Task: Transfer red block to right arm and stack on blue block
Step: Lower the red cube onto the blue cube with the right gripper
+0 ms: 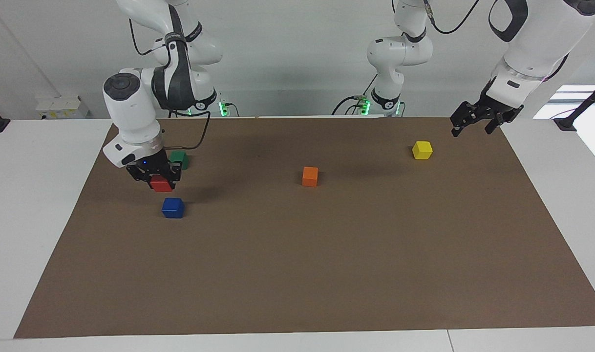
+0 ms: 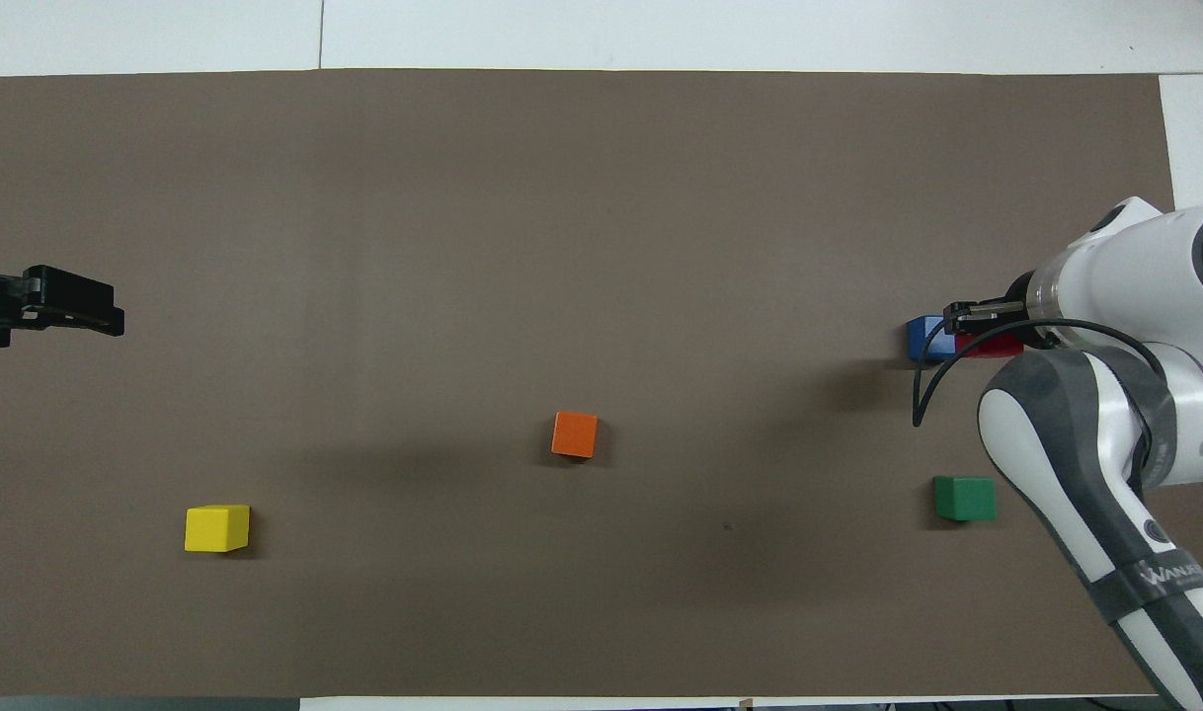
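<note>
Right gripper [image 1: 157, 179]: I see it up in the air at the right arm's end of the table, its fingers closed on the red block, one on each side.
Red block [image 1: 161, 184]: held clear of the mat, just above the blue block; in the facing view I can make out a gap between the two, so they are apart.
Blue block [image 1: 173, 208]: sits flat on the brown mat [image 1: 297, 274] near the right arm's end, farther from the robots than the green block. From overhead the gripper and red block cover part of it.
Right arm [image 1: 131, 117]: I see it bent down over that end of the mat, a small blue light showing at the wrist and a black cable looping beside it.
Left gripper [image 1: 478, 120]: raised over the mat's edge at the left arm's end, holding nothing; its fingers stand apart. This arm waits.
Green block [image 1: 180, 159]: on the mat, nearer to the robots than the blue block, partly hidden by the right gripper in the facing view.
Orange block [image 1: 310, 176]: on the mat around the middle, well apart from the others.
Yellow block [image 1: 422, 150]: on the mat toward the left arm's end, near the left gripper but not touched by it.
</note>
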Tool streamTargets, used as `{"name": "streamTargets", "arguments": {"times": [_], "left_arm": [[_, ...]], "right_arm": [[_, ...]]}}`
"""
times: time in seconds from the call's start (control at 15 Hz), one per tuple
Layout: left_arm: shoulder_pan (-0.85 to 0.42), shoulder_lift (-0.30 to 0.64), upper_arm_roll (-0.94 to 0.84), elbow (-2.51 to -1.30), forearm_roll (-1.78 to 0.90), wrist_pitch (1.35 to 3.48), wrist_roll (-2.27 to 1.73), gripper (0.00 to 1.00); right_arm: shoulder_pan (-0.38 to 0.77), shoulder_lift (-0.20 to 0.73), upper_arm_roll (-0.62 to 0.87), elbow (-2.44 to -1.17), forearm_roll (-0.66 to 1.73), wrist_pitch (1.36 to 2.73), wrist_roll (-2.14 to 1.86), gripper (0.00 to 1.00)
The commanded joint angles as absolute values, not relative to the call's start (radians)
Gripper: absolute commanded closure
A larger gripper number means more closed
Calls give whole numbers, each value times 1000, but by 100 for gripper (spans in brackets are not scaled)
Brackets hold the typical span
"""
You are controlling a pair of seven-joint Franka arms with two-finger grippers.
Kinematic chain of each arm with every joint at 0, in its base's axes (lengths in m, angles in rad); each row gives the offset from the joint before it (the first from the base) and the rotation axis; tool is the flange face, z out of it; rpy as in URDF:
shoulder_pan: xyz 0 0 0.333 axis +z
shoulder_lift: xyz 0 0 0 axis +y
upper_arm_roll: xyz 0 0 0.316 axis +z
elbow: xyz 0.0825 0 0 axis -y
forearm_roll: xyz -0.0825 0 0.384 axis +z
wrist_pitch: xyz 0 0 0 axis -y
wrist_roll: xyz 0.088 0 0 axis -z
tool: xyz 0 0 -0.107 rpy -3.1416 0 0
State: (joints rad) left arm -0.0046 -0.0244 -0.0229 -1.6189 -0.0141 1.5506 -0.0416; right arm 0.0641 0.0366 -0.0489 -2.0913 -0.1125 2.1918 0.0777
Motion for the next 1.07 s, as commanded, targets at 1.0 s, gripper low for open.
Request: {"name": "streamTargets", "arguments": {"times": [1.0], "left_arm": [[-8,-49,-15,-1644,-29,1557,-26,0]], "right_arm": [[40,138,-38,-2157,-135,2434,106,100]]}}
